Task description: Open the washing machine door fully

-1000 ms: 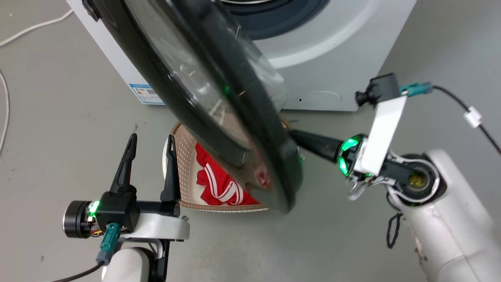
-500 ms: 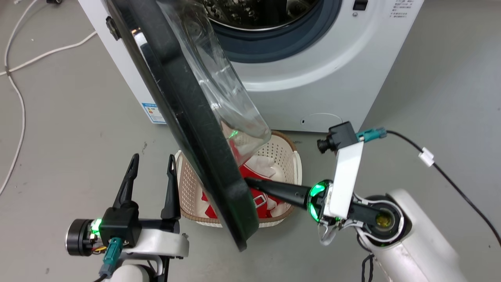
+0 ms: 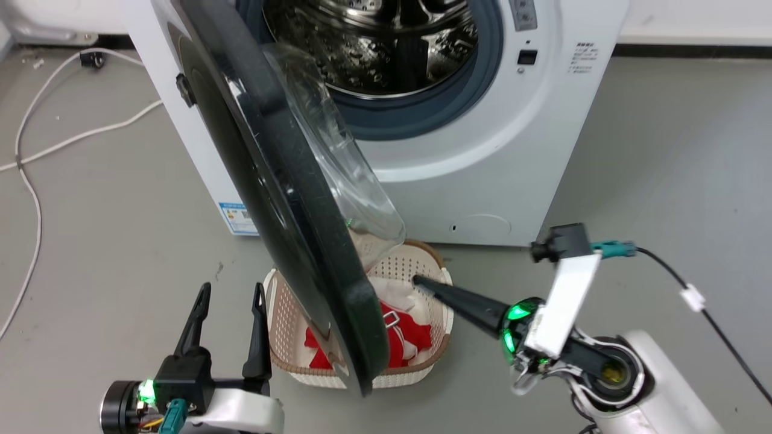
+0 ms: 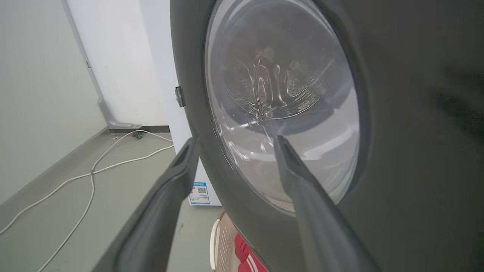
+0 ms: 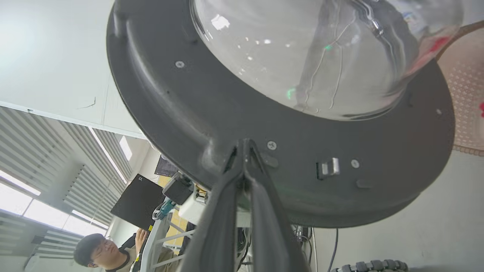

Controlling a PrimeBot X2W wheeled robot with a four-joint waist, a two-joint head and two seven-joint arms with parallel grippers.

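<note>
The white washing machine stands at the back with its steel drum exposed. The washing machine door, a black disc with a clear glass bowl, hangs swung out to the left, nearly edge-on to the head view. My right gripper is shut and empty, its tip pointing at the door's inner side, a little apart from it. In the right wrist view this gripper aims at the door's inner rim beside the latch. My left gripper is open, facing the door's outer face.
A cream perforated basket with red cloth sits on the floor under the door's lower edge. White cables trail over the grey floor at the left. A person shows low in the right wrist view.
The head camera has pulled back and up, so the whole picture has shifted. The door has swung further open. My right gripper's tip, pressed against the door's inner side before, now stands off it.
</note>
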